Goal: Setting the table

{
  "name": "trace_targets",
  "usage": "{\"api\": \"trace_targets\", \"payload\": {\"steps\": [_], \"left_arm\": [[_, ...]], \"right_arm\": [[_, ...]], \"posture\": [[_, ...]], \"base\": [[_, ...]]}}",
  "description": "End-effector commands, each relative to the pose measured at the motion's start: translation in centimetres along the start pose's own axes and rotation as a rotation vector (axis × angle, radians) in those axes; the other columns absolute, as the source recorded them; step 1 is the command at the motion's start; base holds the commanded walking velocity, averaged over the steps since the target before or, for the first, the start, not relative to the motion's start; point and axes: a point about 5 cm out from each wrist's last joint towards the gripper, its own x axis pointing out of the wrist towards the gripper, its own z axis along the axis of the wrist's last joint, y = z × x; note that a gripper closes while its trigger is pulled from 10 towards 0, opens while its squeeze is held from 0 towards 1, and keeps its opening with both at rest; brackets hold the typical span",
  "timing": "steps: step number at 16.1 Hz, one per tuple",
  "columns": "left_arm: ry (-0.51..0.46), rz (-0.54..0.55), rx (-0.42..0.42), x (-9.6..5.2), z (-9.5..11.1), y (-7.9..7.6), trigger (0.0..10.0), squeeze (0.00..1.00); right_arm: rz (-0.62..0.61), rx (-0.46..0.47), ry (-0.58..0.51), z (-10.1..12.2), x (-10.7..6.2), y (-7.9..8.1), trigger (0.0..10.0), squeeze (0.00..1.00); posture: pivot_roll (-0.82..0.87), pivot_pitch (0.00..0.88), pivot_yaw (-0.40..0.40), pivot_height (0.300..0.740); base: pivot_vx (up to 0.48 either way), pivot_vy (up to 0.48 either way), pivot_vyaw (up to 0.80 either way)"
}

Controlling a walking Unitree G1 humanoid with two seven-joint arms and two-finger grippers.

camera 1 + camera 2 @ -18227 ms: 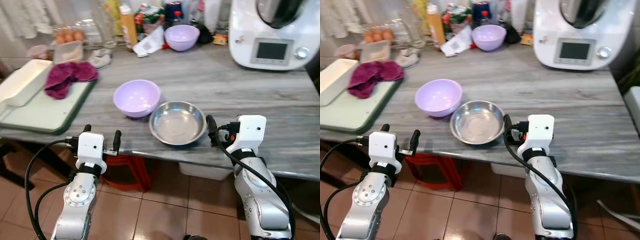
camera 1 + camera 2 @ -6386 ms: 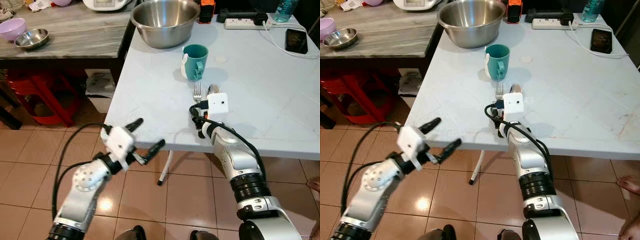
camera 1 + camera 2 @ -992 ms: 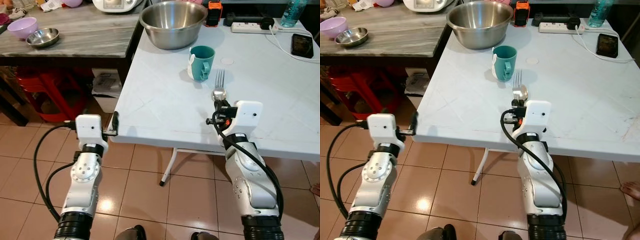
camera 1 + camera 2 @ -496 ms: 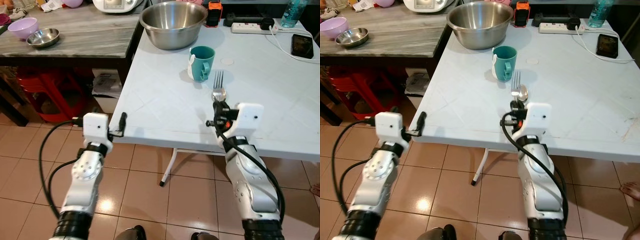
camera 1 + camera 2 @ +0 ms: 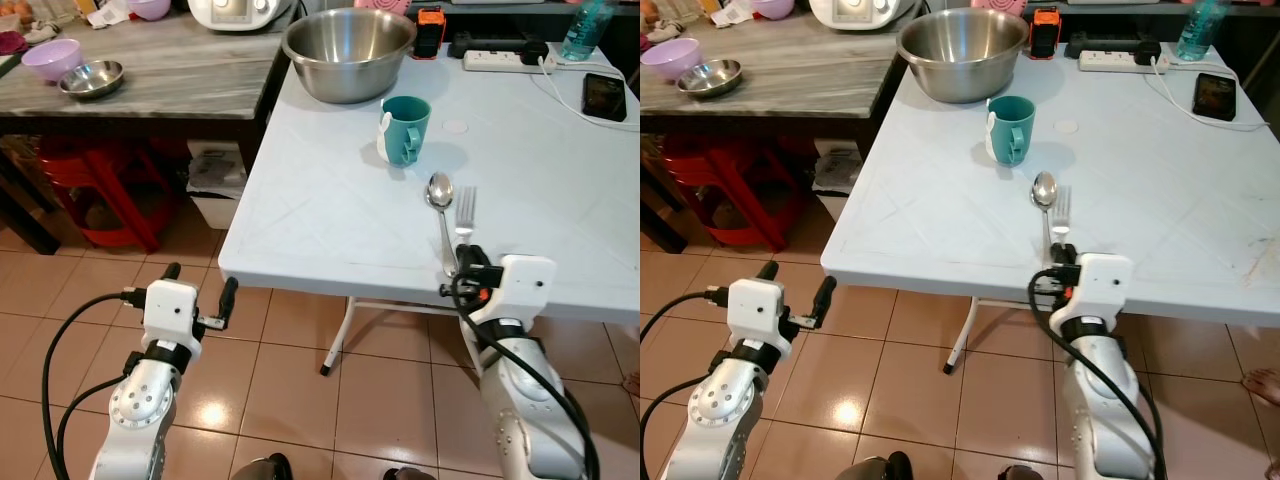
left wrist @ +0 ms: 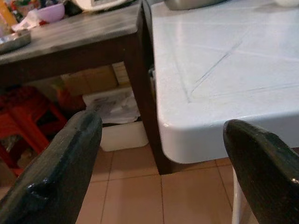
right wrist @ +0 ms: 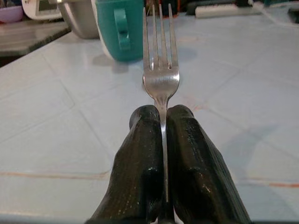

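A fork point(image 5: 465, 207) lies along the near part of a white desk point(image 5: 330, 200), its handle clamped between the closed fingers of the right end effector point(image 5: 462, 268) at the desk's front edge. In the left eye view a spoon point(image 5: 440, 198) lies just beside the fork, on its left, bowl pointing away; its handle end is hidden behind the end effector. A teal mug point(image 5: 404, 129) stands farther back, with a large steel bowl point(image 5: 348, 52) behind it. A power strip point(image 5: 500, 58) and a phone point(image 5: 603, 95) sit near the far right. The left end effector point(image 5: 198, 290) hangs at about desk height over the tiled floor point(image 5: 290, 370), fingers spread and holding nothing. To the left, a grey desk point(image 5: 170, 70) carries a lilac bowl point(image 5: 52, 59) and a small steel dish point(image 5: 91, 79).

The left wrist view shows two black fingers point(image 6: 60, 172) wide apart, framing the white desk's rounded corner.

The right wrist view shows the fingers point(image 7: 140, 172) pressed shut on the fork's neck, tines pointing towards the mug; the handle is hidden between them, and whether the fork touches the surface is hard to judge.
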Motion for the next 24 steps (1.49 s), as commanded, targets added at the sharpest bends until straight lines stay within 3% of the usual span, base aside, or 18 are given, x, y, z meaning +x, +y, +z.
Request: {"api": "trace_targets", "payload": {"steps": [1, 7, 10, 14, 24], "left_arm": [[-0.008, -0.022, 0.024, 0.1, 0.5, 0.0, 10.0, 0.0], [-0.001, -0.142, 0.034, 1.0, 0.6, -1.4, 10.0, 0.0], [-0.005, -0.081, -0.028, 2.6, 0.9, -1.8, 10.0, 0.0], [0.009, -0.075, -0.062, 2.6, 0.4, -2.6, 10.0, 0.0], [-0.002, -0.02, -0.109, 4.0, 0.6, -3.3, 10.0, 0.0]], "right_arm": [[-0.005, 0.011, -0.033, 0.5, 0.0, 0.0, 10.0, 0.0], [0.003, 0.021, -0.06, 1.2, 0.0, 1.3, 10.0, 0.0], [-0.009, 0.014, -0.066, 1.3, 0.2, 1.0, 10.0, 0.0], [-0.021, 0.016, -0.087, 1.8, 0.5, 0.9, 10.0, 0.0], [0.002, 0.014, -0.093, 2.0, 1.4, 1.5, 10.0, 0.0]], "posture": [[-0.09, 0.133, 0.097, 0.74], [-0.16, 0.102, 0.091, 0.74], [-0.19, 0.099, 0.095, 0.74], [-0.21, 0.102, 0.106, 0.74], [-0.2, 0.114, 0.093, 0.74]], "base": [[0.0, 0.0, 0.0], [0.0, 0.0, 0.0], [0.0, 0.0, -0.67], [0.0, 0.135, -0.57], [0.0, 0.396, 0.0]]}}
